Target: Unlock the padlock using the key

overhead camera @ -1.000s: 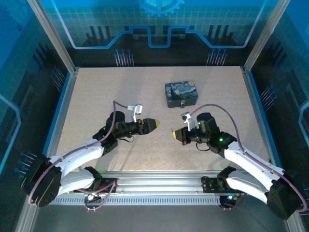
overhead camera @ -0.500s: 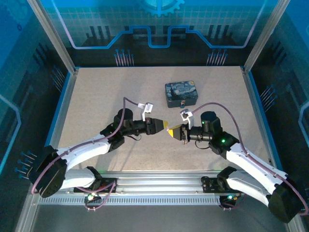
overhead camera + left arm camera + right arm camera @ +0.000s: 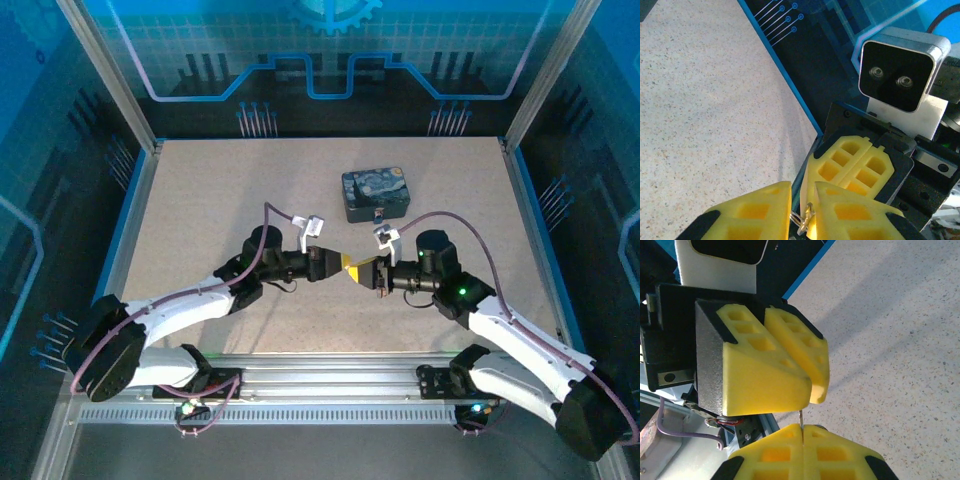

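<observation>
My two grippers meet tip to tip above the middle of the table. The right gripper (image 3: 354, 272) (image 3: 802, 429) is shut on the key (image 3: 801, 417), a thin metal sliver sticking out of its tips. That key and its small ring (image 3: 809, 220) reach into the narrow gap of my left gripper (image 3: 333, 263) (image 3: 802, 205), whose fingers (image 3: 765, 375) stand slightly apart around them. Whether the left pads press the ring is unclear. The padlock (image 3: 379, 213) is a tiny pale speck at the front of the dark-blue starry tin box (image 3: 375, 193), beyond the right gripper.
The right wrist camera housing (image 3: 897, 75) sits close in front of the left gripper. The blue frame rail (image 3: 785, 75) borders the table (image 3: 200, 190), with bare speckled surface left and front of the grippers.
Both arms have come together toward the middle. The left gripper moved right and the right gripper moved left until their tips met, the right still shut on the key.
</observation>
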Robot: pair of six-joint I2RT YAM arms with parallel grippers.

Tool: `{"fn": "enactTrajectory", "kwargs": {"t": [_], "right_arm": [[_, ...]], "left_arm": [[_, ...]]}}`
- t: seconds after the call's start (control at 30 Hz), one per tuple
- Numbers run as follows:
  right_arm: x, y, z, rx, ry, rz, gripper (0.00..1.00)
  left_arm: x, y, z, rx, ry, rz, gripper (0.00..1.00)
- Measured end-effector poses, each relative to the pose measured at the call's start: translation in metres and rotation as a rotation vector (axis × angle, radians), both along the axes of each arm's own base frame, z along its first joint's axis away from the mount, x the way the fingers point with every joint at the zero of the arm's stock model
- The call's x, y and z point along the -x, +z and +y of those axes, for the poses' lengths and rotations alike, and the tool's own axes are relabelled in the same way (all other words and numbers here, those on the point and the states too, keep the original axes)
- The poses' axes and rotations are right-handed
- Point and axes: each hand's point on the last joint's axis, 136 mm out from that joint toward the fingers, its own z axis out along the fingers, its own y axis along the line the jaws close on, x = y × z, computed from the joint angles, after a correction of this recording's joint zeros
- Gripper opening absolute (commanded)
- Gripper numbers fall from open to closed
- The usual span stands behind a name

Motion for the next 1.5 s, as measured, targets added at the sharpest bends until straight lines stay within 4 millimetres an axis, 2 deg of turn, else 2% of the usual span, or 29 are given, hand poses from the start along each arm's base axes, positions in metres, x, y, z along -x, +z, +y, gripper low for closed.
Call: {"fn": "enactTrajectory", "kwargs": {"t": [0.1,0.33,0.6,0.73,1.13,1.5], "right_arm": [[-0.001,-0.001,0.0,0.001,-0.003,0.003,0.09],[-0.004,0.001,-0.005,-0.003,-0.011,0.004,0.22],[-0.004,0.012,-0.007,-0.048,-0.003,0.003,0.33],[-0.004,0.014,-0.005,-0.064,0.013,0.0,0.34],[-0.007,0.004,-0.001,-0.058,0.02,0.04,0.34],[-0.005,-0.003,0.004,-0.051,0.038,0.069,0.29]], "left_arm": [[0.0,0.003,-0.001,0.002,-0.004,-0.006,0.0],[0.0,0.004,-0.001,0.001,-0.005,-0.006,0.0],[0.0,0.003,-0.002,-0.007,-0.006,0.0,0.0],[0.0,0.003,-0.002,-0.006,-0.006,-0.001,0.0],[0.0,0.003,-0.002,-0.008,-0.006,0.0,0.0],[0.0,0.002,-0.002,-0.009,-0.006,0.0,0.0]]}}
